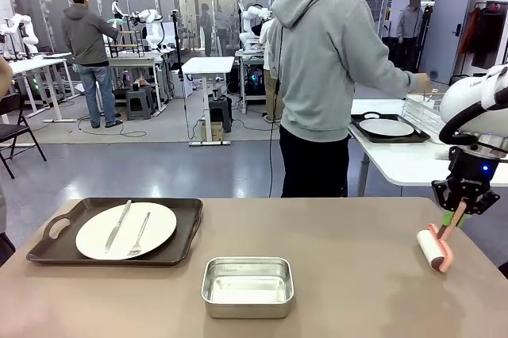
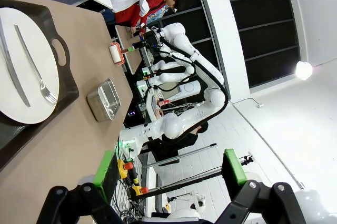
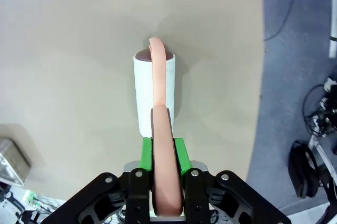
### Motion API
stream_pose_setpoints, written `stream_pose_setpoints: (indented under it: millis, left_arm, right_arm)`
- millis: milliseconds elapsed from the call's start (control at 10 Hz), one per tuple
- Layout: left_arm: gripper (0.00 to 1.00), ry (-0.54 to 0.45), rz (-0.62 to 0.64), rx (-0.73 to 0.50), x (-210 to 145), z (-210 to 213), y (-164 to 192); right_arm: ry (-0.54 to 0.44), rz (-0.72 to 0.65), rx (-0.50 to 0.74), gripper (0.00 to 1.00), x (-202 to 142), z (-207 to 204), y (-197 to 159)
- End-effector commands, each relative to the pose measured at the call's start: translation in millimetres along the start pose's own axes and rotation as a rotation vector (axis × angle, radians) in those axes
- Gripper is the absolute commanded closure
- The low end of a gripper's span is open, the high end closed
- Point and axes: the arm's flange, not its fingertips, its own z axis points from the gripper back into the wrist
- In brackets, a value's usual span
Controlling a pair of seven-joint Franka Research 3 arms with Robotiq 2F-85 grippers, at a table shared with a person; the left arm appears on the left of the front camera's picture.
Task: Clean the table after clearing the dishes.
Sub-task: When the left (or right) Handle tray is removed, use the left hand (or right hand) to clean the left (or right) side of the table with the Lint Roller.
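My right claw (image 3: 163,153) is clamped on the salmon-pink handle of the one lint roller (image 1: 434,249). The roller's white roll rests on the table (image 1: 357,274), close to the edge on the robot's right. My left claw (image 2: 169,162) hangs with its two green-padded fingers wide apart and nothing between them, its camera looking along the tan top.

I count two sets of dishes, and they are well apart. One dark brown tray (image 1: 184,231) lies on the left part of the tan table. It carries one round white plate (image 1: 163,227), and one steel knife (image 1: 117,227) and one steel fork (image 1: 140,233) lie side by side on that plate. The second tray (image 1: 357,128) sits on the smaller white table (image 1: 405,165) beyond the far right corner and holds the second plate (image 1: 386,127). From here I cannot tell whether any cutlery lies on it.

One small rectangular steel pan (image 1: 248,309) stands alone near the middle of the tan table, toward my edge. It is just right of the near tray and well left of the roller.

A person in a grey hoodie (image 1: 333,60) stands at the far side with their back to me, between the two tables. One hand (image 1: 423,82) is stretched out over the white table. Other people stand farther back in the room.
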Motion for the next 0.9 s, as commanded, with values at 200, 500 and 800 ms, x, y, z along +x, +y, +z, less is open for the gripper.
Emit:
stream_pose_setpoints:
  millis: [200, 500, 800]
  left_arm:
    - [0.00, -0.004, -0.014, 0.014, -5, -2, -4]
    - [0.00, -0.004, -0.014, 0.014, -5, -2, -4]
    - [0.00, -0.004, -0.014, 0.014, -5, -2, -4]
  right_arm:
    - [0.033, -0.036, -0.138, 0.79, -21, -7, 11]
    - [-0.017, -0.017, -0.259, 0.79, -45, 37, 34]
    - [-0.087, -0.016, -0.274, 0.79, -68, 69, 44]
